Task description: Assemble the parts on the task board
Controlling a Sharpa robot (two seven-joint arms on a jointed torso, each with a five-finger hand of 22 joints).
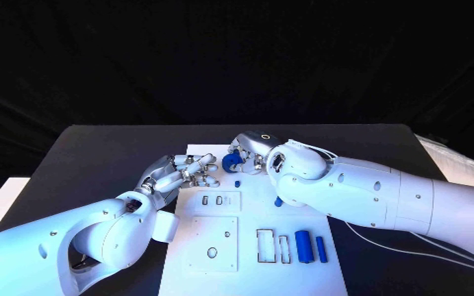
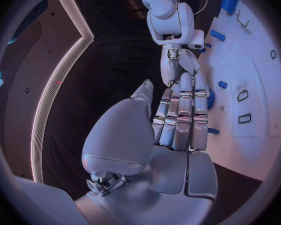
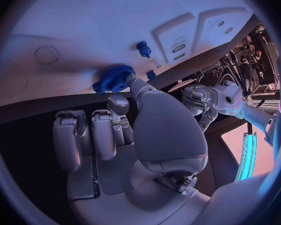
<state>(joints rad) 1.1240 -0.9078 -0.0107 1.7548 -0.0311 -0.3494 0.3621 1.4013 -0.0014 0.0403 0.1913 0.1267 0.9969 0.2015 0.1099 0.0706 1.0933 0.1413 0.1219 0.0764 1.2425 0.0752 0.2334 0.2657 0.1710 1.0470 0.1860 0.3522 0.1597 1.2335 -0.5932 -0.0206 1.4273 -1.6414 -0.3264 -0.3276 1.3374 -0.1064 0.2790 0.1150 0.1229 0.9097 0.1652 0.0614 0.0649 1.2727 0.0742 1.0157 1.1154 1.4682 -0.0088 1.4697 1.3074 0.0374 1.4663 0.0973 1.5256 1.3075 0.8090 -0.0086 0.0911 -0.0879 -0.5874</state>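
The white task board [image 1: 252, 275] lies in the middle of the table. At the board's far edge my right thumb touches a blue gear [image 1: 229, 164]; the right wrist view shows the gear [image 3: 113, 78] at the thumb's tip, on the board [image 3: 84, 25]. Just left of the gear, my left hand [image 1: 183, 170] holds nothing, with fingers [image 2: 181, 116] stretched out towards it. A small blue peg [image 1: 237, 183] stands on the board near the gear, also seen as the peg [image 3: 143, 47].
Two blue cylinders [image 1: 303, 247] [image 1: 321, 249] lie side by side at the board's near right, beside two empty rectangular slots [image 1: 266, 245]. Another small blue piece [image 1: 279, 202] sits under my right forearm. A raised plate with an oval hole [image 1: 212, 252] is at the near left.
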